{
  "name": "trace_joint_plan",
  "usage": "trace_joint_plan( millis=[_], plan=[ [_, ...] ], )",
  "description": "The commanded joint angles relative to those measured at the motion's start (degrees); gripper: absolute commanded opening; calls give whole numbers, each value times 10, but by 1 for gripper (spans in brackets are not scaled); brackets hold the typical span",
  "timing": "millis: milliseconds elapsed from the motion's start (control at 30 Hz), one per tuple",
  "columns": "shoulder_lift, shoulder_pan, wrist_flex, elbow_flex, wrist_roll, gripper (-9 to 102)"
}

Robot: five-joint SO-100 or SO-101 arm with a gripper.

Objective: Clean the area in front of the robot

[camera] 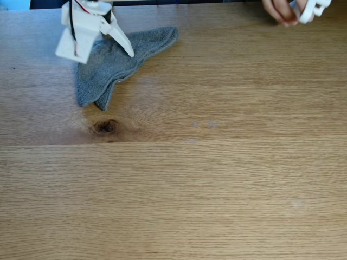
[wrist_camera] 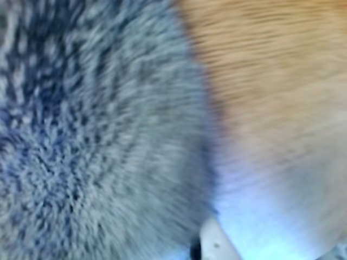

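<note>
gripper (camera: 103, 46) at 11 o'clock of fixed view, down on grey cloth (camera: 116, 65); spread or pinching, cannot tell. tabletop (camera: 217, 179) open toward 5 o'clock, pale smudges (camera: 203, 124) near centre. judgement: keep pressure, sweep cloth flat across smudges, avoid bunching.
</note>
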Motion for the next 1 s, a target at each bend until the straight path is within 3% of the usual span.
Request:
trace_joint_plan(
  millis=[0, 233, 367, 567, 967],
  plan=[
    [-40, 6, -38, -38, -54, 48],
    [-105, 3, -61, -39, -92, 29],
    [-97, -25, -31, -39, -38, 14],
    [-47, -71, 30, -31, 45, 1],
    [206, -96, 135, -38, 120, 0]
  ],
)
